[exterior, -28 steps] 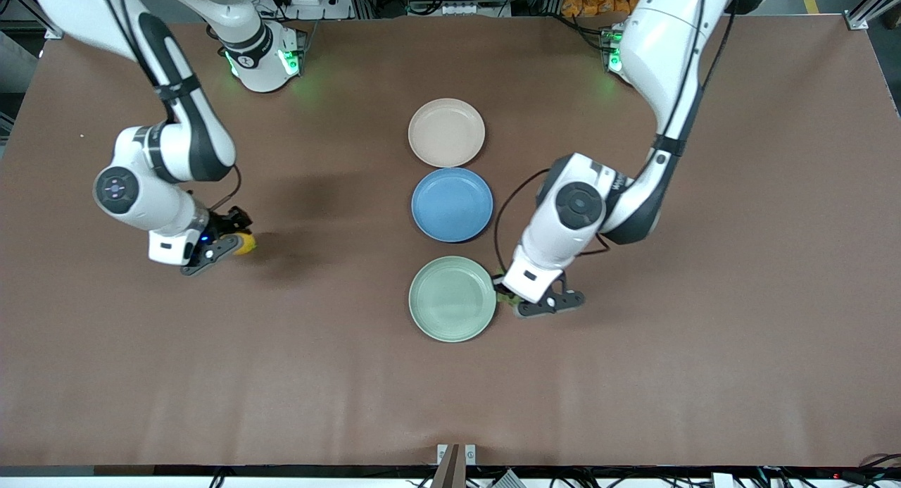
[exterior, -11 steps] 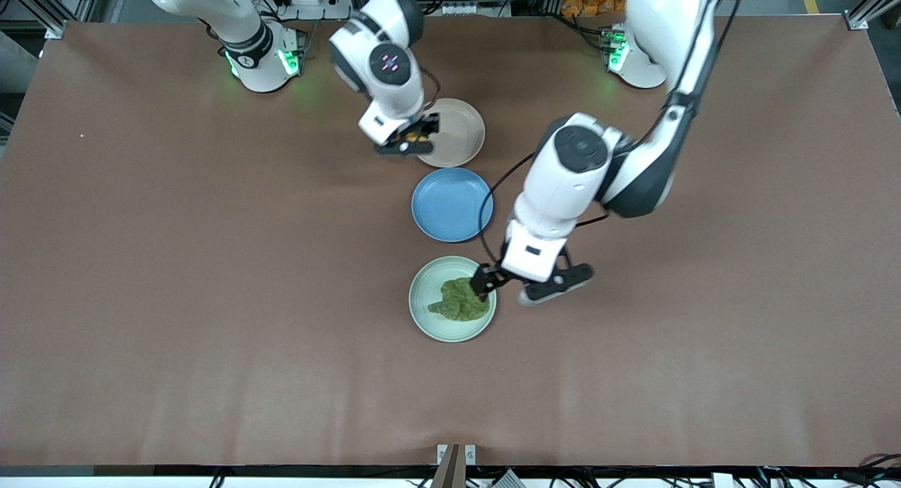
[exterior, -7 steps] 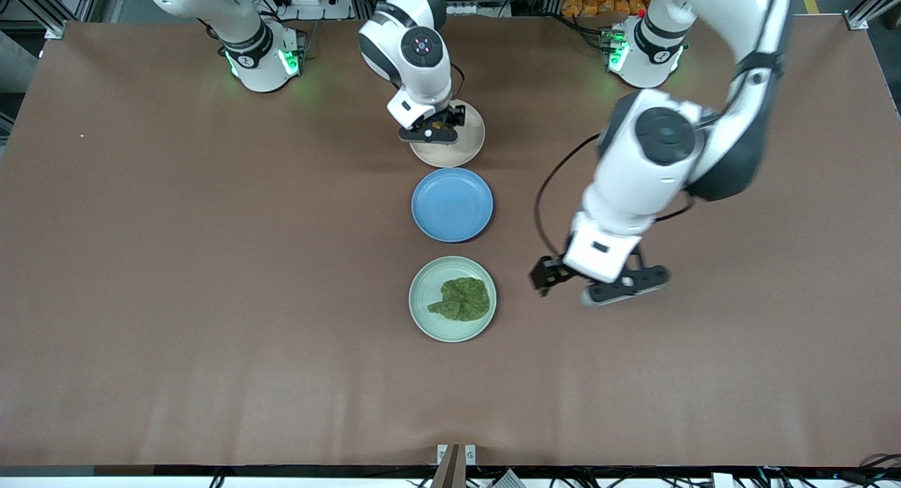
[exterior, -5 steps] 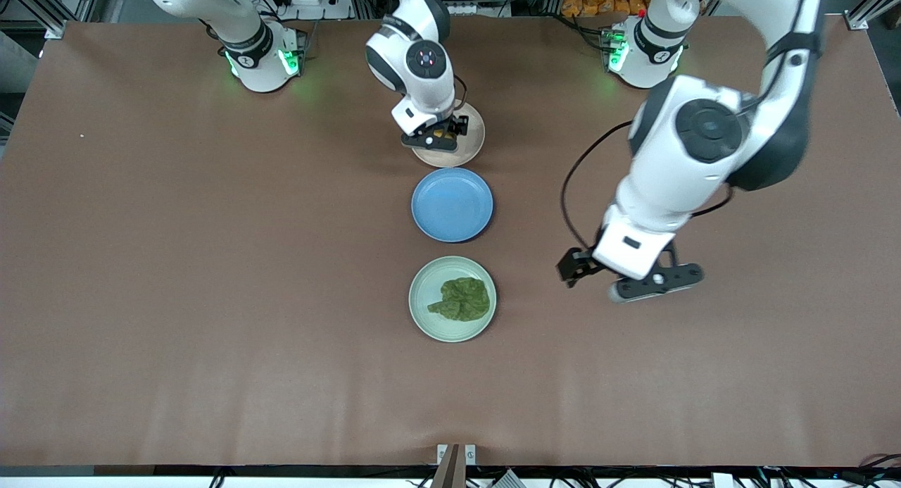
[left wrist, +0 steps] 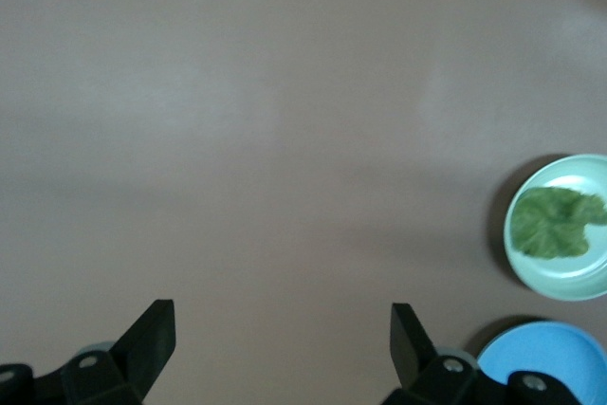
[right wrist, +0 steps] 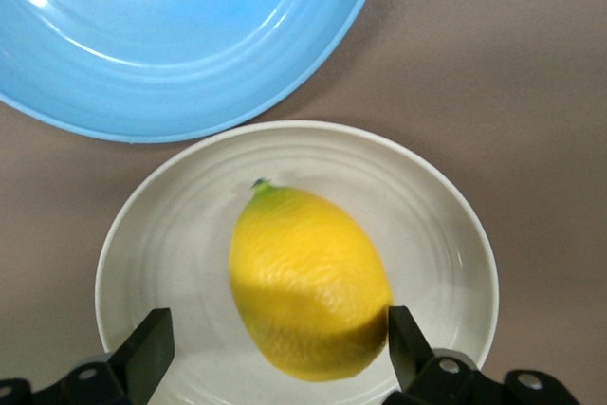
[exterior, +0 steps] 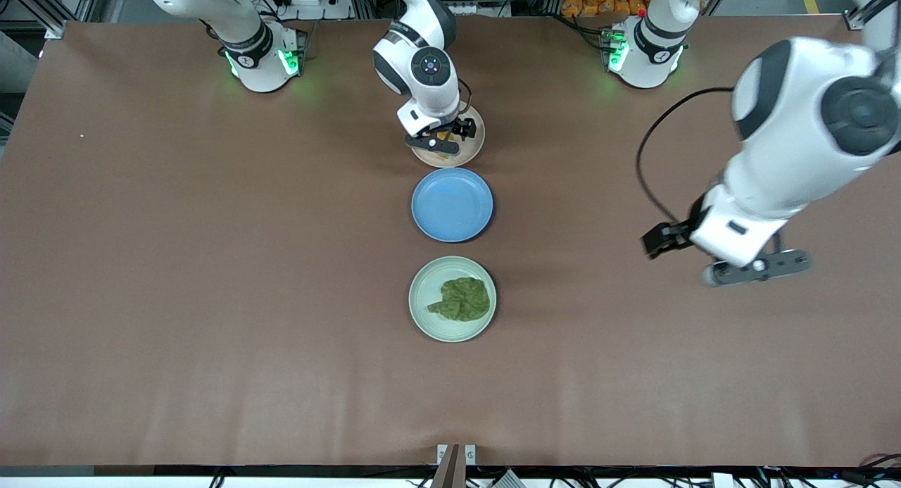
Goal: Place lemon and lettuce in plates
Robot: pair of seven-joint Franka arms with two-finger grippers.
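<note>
Looking across the table from the front view, my right gripper (exterior: 441, 140) sits low over the round pale beige-pink plate (exterior: 473, 147), farthest from the front camera, with only a speck of yellow showing between its fingers; my left gripper (exterior: 711, 255) hangs spread and empty over bare brown table toward the left arm's end, moving up and away from the plates, and the crinkled dark green lettuce leaf (exterior: 461, 299) lies in the pale mint green plate (exterior: 421, 312). From the left wrist view, that lettuce (left wrist: 553, 222) lies in its plate (left wrist: 555, 280) well apart from my parted fingers. From the right wrist view, the small oval bright yellow lemon (right wrist: 308, 281) lies between my fingers, its long axis slanting across the gap; whether the one finger (right wrist: 411, 346) beside it presses it I cannot tell, and the other finger stands apart from it, so I judge it let go, with the lemon inside the plate's rim (right wrist: 453, 206), beside the round blue plate (right wrist: 180, 35).
</note>
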